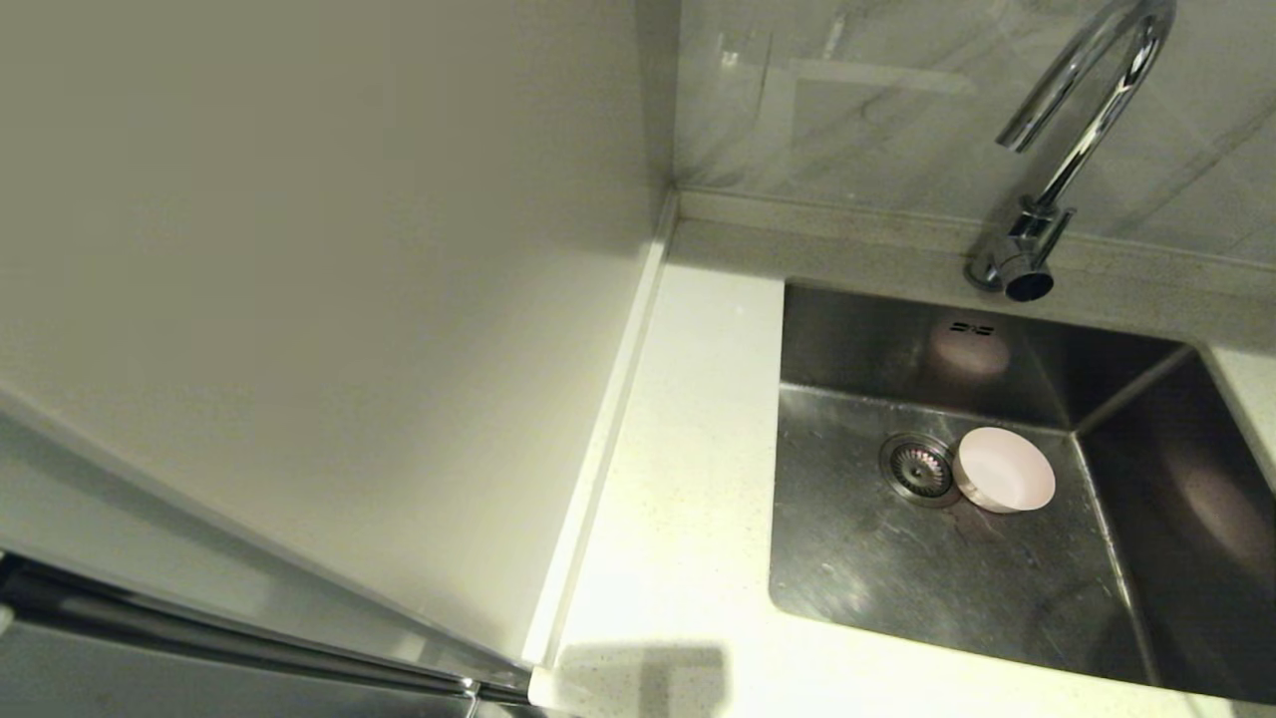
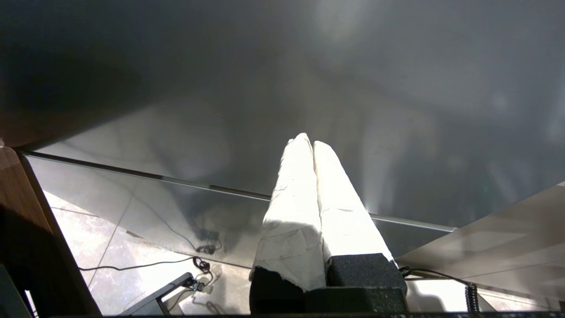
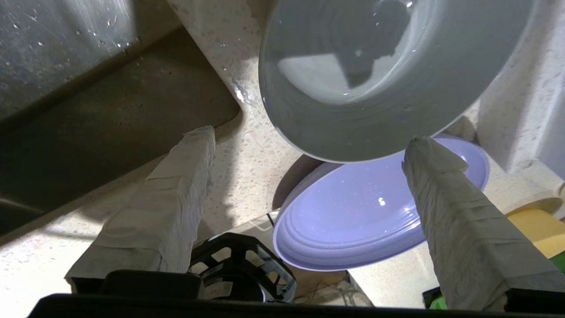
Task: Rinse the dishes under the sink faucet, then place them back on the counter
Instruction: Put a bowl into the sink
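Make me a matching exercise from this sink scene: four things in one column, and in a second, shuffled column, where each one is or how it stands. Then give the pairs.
Things:
1. pink bowl
2. lilac plate
3. right gripper
4. left gripper

Places or states:
A. fingers pressed together, away from the sink
B. on the sink floor beside the drain
C. fingers spread wide, near the blue-white bowl
D. on the speckled counter, beside the blue-white bowl

Pairs: 1-B, 2-D, 3-C, 4-A
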